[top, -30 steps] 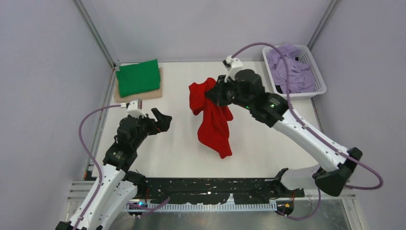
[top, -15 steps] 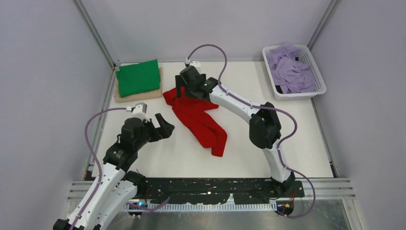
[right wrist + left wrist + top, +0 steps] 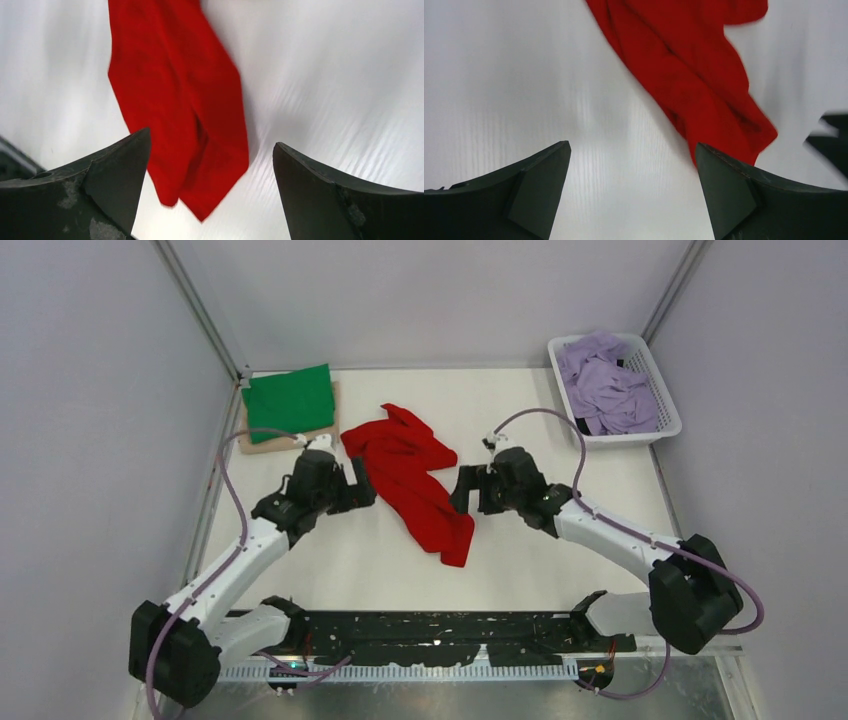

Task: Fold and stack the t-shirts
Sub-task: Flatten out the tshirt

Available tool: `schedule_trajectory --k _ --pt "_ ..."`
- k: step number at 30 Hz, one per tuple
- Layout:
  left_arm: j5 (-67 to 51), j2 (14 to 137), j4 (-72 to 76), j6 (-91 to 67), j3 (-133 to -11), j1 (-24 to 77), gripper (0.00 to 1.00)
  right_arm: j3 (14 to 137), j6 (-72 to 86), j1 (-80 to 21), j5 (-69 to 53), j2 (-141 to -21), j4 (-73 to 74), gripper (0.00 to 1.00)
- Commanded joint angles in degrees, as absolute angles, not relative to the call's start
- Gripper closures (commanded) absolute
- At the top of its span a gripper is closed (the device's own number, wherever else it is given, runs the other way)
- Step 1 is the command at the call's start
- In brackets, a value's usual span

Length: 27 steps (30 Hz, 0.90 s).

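Red t-shirt (image 3: 410,480) lies crumpled mid-desk on a diagonal, not gripped. Left gripper (image 3: 362,490) and right gripper (image 3: 463,491) flank it, just beside its edges — both spread wide, holding nothing. Green t-shirt (image 3: 290,402) sits folded at the far-left corner, lavender shirts (image 3: 603,388) in the basket (image 3: 668,412) far-right. Open desk toward the near edge.

red shirt (image 3: 694,75) running off top edge ahead of left pincer (image 3: 632,147) | blurred dark shape (image 3: 831,140) being cropped right of it | beige shirt (image 3: 258,444) hiding under green shirt (image 3: 290,402)
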<state>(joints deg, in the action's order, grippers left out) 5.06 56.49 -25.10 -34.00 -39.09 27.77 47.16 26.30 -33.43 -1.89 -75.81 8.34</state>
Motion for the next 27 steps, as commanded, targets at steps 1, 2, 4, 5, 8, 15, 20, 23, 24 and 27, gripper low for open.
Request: schedule_trajectory --k 1,2,4,5,8,15,20,23,24,27 --pt "3.2 66.2 -16.9 -31.9 -50.5 16.8 0.0 40.0 25.7 -36.5 -9.0 -71.1 5.8 0.02" --pt "0.8 69.9 -16.2 -32.7 -52.9 13.2 0.01 39.6 25.9 -37.7 -8.0 -71.1 6.3 0.04" --pt "-4.0 78.2 -15.6 -32.5 -59.0 9.9 0.01 39.0 25.6 -39.9 -7.0 -72.2 6.9 0.07" --pt "-6.6 82.6 -16.9 -32.5 -63.0 8.6 0.02 39.1 25.5 -40.6 -6.6 -73.6 7.1 0.09" --pt "-9.4 95.9 -21.5 -31.9 -74.5 6.4 0.09 39.8 26.3 -43.1 -4.4 -77.2 7.9 0.14" --pt "-8.6 109.0 -28.0 -32.1 -86.5 5.0 0.15 39.6 30.3 -43.4 1.4 -83.1 5.2 0.26" --pt "-8.2 113.7 -27.6 -34.0 -87.5 4.9 0.18 40.4 30.5 -43.3 3.6 -85.6 5.5 0.28" --pt "-9.7 116.9 -26.7 -35.6 -89.2 4.8 0.2 40.1 30.5 -43.3 4.4 -85.7 5.5 0.3" --pt "-10.0 117.8 -26.1 -36.1 -89.7 4.8 0.21 39.8 30.6 -43.3 4.4 -85.4 5.5 0.31" --pt "-10.3 120.6 -26.2 -37.1 -92.4 4.7 0.23 39.1 30.7 -43.3 4.6 -84.8 5.3 0.34"
